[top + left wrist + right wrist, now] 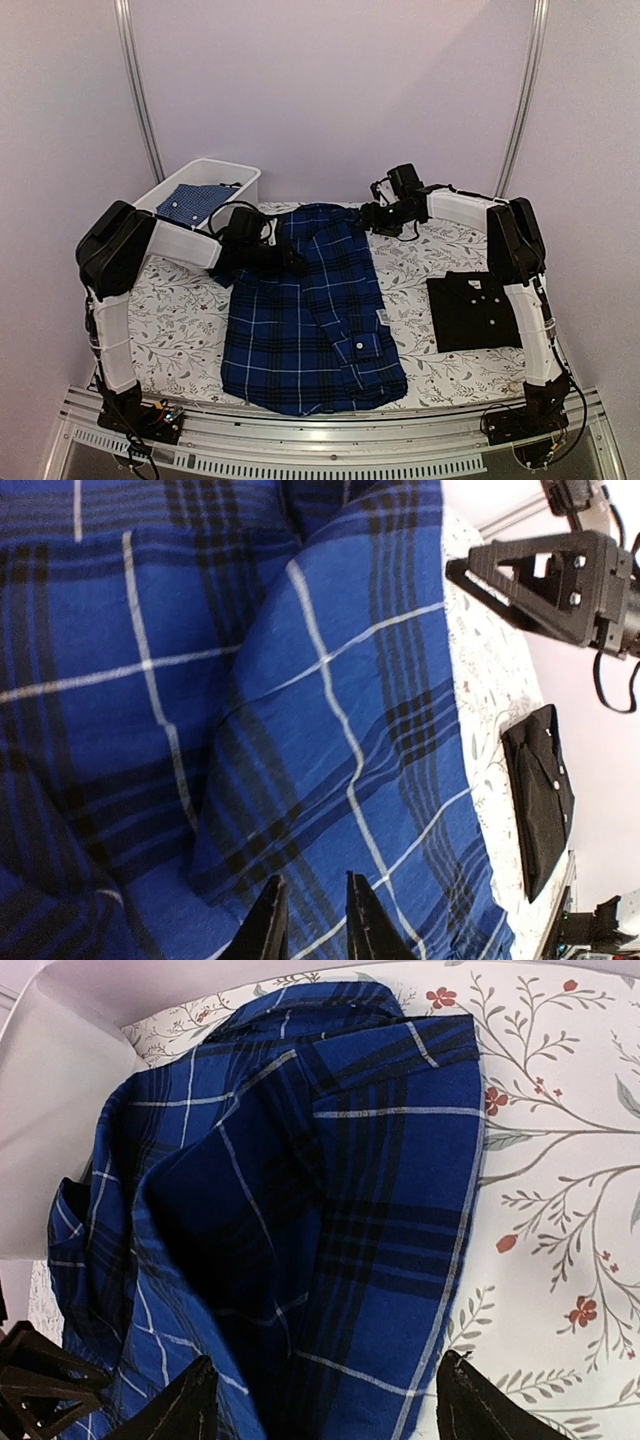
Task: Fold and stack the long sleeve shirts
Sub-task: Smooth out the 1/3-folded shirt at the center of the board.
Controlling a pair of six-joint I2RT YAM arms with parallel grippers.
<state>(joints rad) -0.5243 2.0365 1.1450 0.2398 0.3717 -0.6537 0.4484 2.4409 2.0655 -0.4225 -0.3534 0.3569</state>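
White arms [114, 340] — black joints, black cables.

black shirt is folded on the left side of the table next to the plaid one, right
No, the folded black shirt lies on the right side of the table, next to the plaid one. The top view shows it.

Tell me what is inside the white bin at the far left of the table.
A blue cloth with a fine pattern lies flat in the white bin. It fills most of the inside that shows. Whatever is under it is covered and cannot be seen.
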